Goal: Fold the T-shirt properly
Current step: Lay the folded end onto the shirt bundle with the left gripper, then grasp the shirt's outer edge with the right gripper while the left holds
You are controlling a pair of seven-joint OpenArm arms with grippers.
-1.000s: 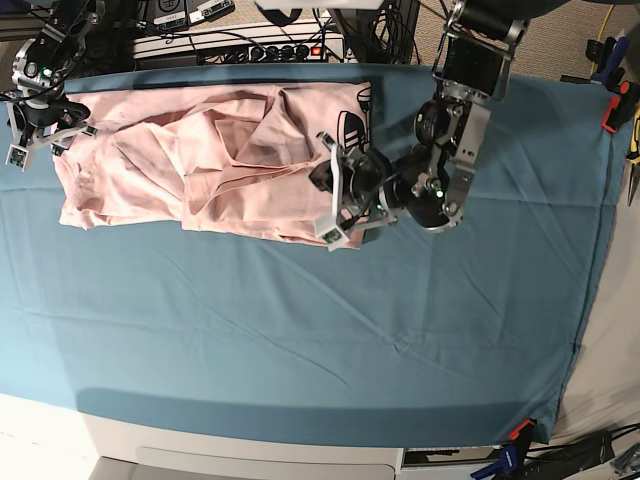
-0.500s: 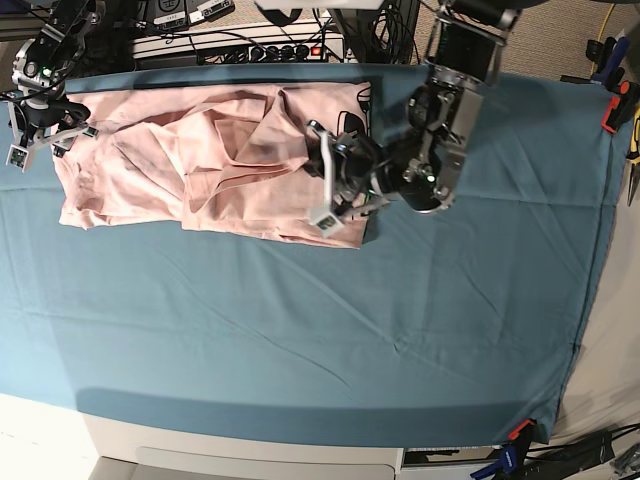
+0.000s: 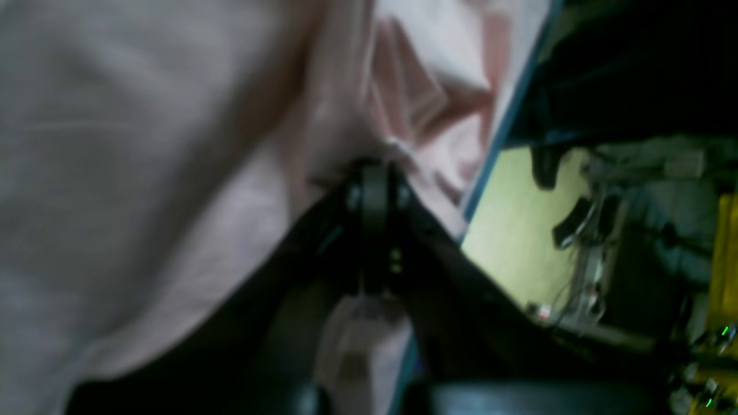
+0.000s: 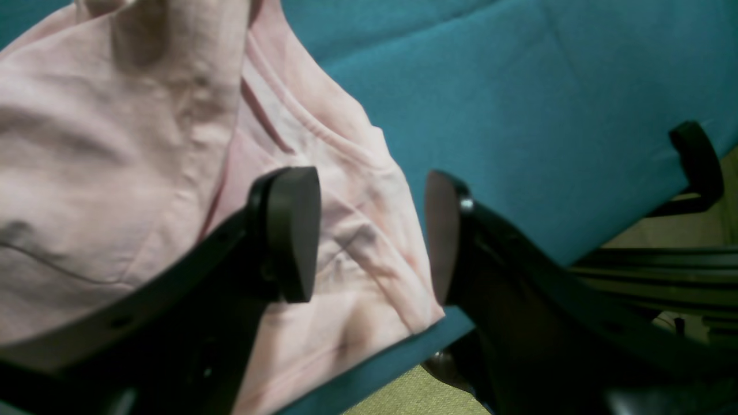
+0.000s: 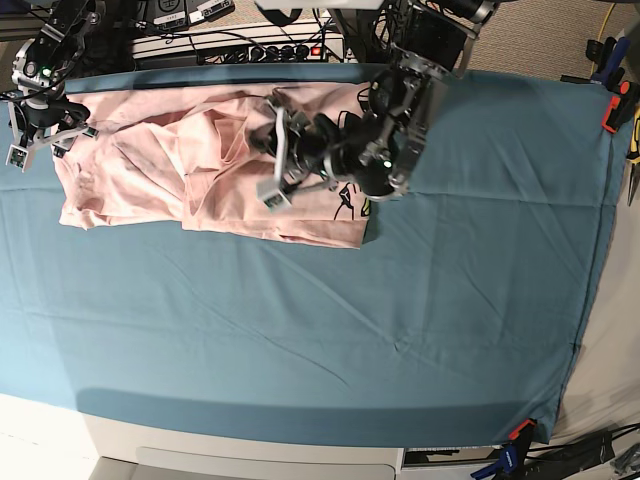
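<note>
Teal cloth (image 5: 300,330) covers the whole tabletop, and cables and electronics crowd the far edge behind it.

On the left arm, the fingers (image 3: 373,196) are pressed fully together with a pinch of pale pink fabric caught between them; the wrist view is blurred, but cloth bunches right at the tips. In the base view this left gripper (image 5: 275,165) sits over the middle of the T-shirt (image 5: 150,160), with the arm reaching in from the far side. Holding an edge while hanging over the garment's centre suggests a fold being carried across: the gripped layer appears turned back, showing black lettering (image 5: 350,195) near the right end of the shirt.

The right arm's fingers (image 4: 300,230) stand well apart with nothing between them. The right gripper (image 5: 45,125) hovers at the shirt's left end, near the far corner of the tabletop; its wrist view looks down on a hemmed pink edge lying beside bare teal cloth. It seems parked there ready to pin or take that end, though it touches nothing that I can see.

The T-shirt itself lies along the far side of the tabletop, rumpled, with several creased layers heaped in the middle, so the folding looks only partly done.
</note>
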